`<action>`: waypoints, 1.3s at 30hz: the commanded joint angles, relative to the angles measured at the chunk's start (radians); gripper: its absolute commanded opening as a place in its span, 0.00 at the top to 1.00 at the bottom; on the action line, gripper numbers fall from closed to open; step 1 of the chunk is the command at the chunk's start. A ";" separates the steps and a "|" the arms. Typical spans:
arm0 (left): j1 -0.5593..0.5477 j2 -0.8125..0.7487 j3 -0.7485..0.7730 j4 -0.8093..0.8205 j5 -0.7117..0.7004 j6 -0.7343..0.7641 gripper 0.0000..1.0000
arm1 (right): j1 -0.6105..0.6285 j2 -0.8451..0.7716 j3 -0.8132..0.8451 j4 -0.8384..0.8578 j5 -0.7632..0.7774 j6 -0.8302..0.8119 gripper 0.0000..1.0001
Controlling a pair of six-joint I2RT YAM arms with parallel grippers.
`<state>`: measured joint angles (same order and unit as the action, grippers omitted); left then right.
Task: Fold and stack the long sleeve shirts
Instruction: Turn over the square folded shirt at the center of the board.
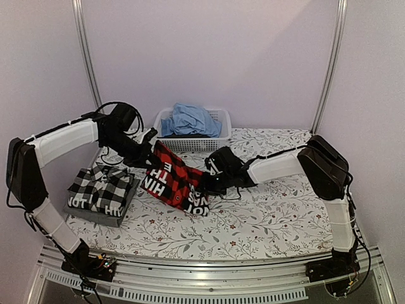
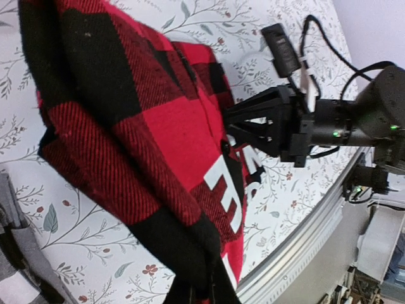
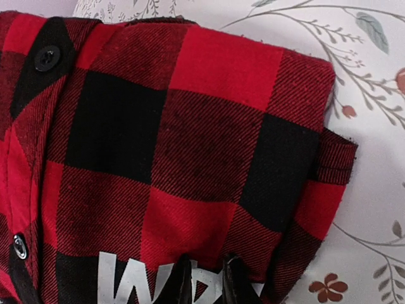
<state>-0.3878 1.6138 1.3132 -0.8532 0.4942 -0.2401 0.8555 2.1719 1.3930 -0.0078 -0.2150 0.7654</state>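
Our right gripper (image 3: 206, 285) pinches the lettered edge of the red-and-black flannel (image 3: 158, 145), its fingers nearly together on the cloth. Our left gripper (image 1: 150, 157) is clamped on the opposite corner, and the shirt is stretched between the two over the table (image 1: 272, 209). Left of that gripper, a folded black-and-white check shirt (image 1: 101, 185) lies on top of a dark grey one (image 1: 95, 214).

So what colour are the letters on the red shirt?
White letters on the red shirt; best in the top external view.

Printed in white block capitals on the red-and-black flannel shirt (image 1: 176, 182): "HIN", "TH", "E", "NOT", cut off by folds. On the black-and-white check shirt (image 1: 101, 187): white lettering, with "HIN" readable.
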 commanded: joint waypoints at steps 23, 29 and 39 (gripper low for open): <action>-0.123 0.330 0.312 0.232 0.262 -0.126 1.00 | 0.048 0.303 0.248 0.404 -0.246 0.189 0.69; -0.147 0.418 0.368 0.232 0.295 -0.116 1.00 | 0.017 0.099 -0.049 0.400 -0.121 0.183 0.60; -0.348 0.622 0.495 0.257 0.255 -0.141 0.98 | -0.015 -0.489 -0.681 0.216 0.197 0.166 0.41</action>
<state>-0.6296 2.1693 1.7432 -0.6384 0.7677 -0.3641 0.8532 1.8938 0.8936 0.3416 -0.2070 0.9348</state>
